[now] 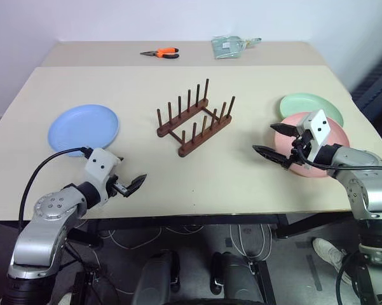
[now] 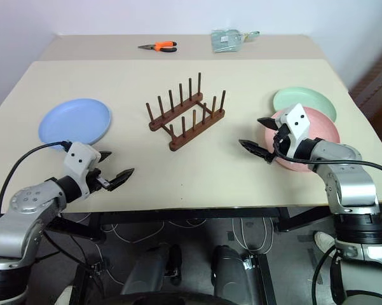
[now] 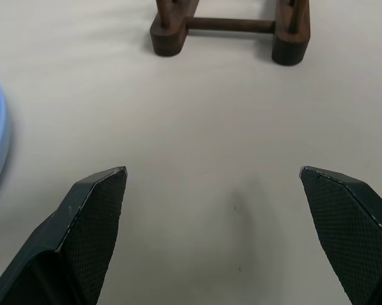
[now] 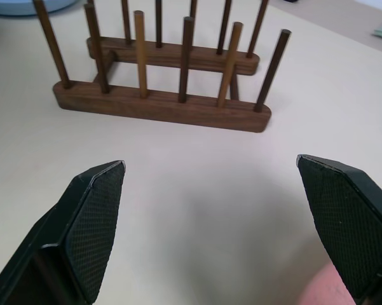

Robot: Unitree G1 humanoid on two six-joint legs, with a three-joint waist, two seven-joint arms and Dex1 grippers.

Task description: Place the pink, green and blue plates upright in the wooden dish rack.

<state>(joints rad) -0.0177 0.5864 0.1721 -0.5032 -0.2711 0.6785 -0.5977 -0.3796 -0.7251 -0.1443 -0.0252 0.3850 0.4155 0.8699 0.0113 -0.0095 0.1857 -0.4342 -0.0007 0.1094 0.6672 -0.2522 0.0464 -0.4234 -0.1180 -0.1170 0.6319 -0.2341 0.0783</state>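
Rack (image 1: 195, 118): mid tabletop (image 1: 146, 171), standing empty, pegs upright.
Blue plate (image 1: 83, 129): flat on the tabletop, left of the rack, well apart from it.
Green plate (image 1: 311, 107): flat, right of the rack, at the far right side.
Pink plate (image 1: 318, 143): flat, just in front of the green plate, its rim overlapping the green one's near edge.
Left pincer (image 1: 128, 181): wide, holding nothing, above the near edge, in front of the blue plate.
Right pincer (image 1: 275, 142): wide, holding nothing, at the pink plate's left rim, pointing toward the rack.
Pliers (image 1: 161, 53): far edge, orange handles.
Packet (image 1: 229, 46): far edge, right of the pliers.
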